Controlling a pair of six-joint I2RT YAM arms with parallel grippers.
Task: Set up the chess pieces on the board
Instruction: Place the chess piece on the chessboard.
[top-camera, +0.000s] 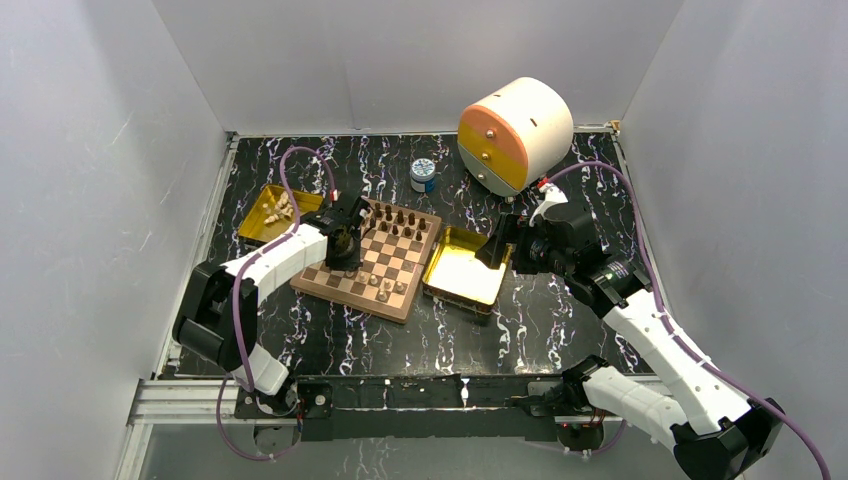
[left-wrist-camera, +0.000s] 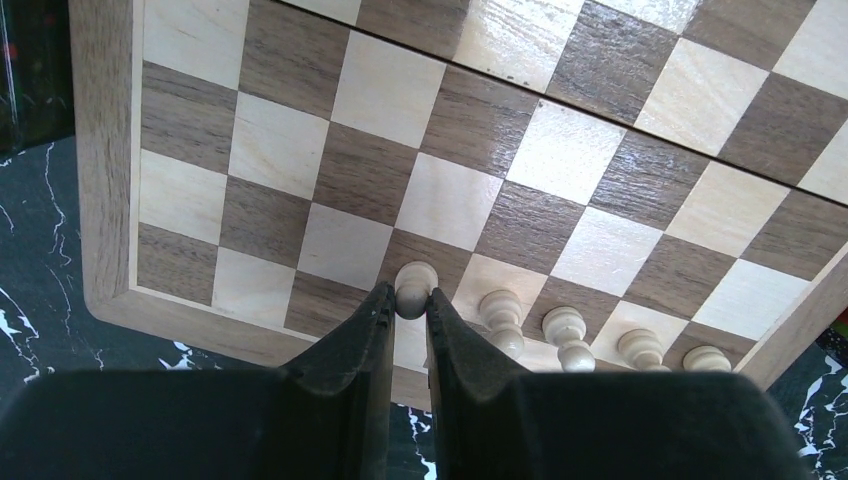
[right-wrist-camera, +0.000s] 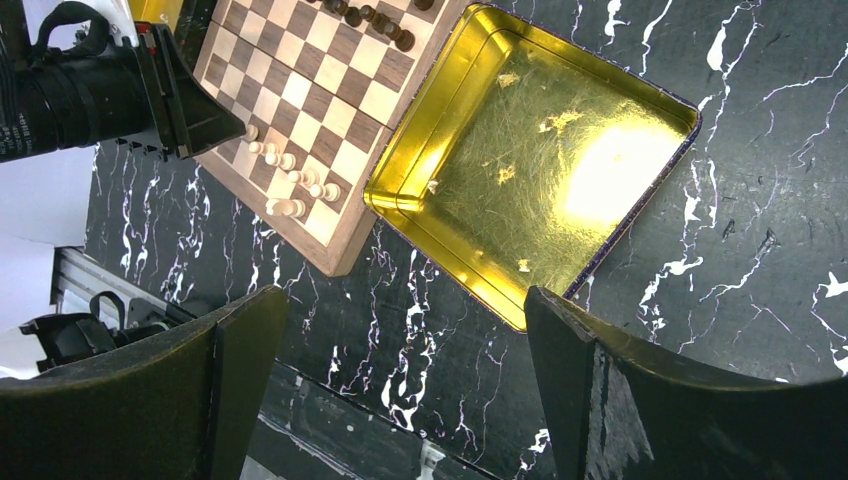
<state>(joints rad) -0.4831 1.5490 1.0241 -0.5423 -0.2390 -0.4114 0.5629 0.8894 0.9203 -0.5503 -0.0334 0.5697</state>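
Black marbled worktop (top-camera: 540, 330) between white walls carries the board (top-camera: 395, 265) left of centre. Left tool (left-wrist-camera: 408, 305) pinches a pale pawn (left-wrist-camera: 415, 285) by the board's near edge, next to other pale men (left-wrist-camera: 565, 335) along that edge. Dark men (top-camera: 400, 215) line the far edge. Right tool (right-wrist-camera: 402, 300) hangs spread wide above a gold tray (right-wrist-camera: 520, 170) just beside the board's right edge

Bright, even overhead light, with soft shadows on the marbled tabletop (top-camera: 330, 335). The gold tray (right-wrist-camera: 480, 150) throws a hot white glare in the right wrist view. The left claw (left-wrist-camera: 411, 300) is dark and blurred near the lens, while the pale pawn (left-wrist-camera: 415, 282) at its tips is sharp.
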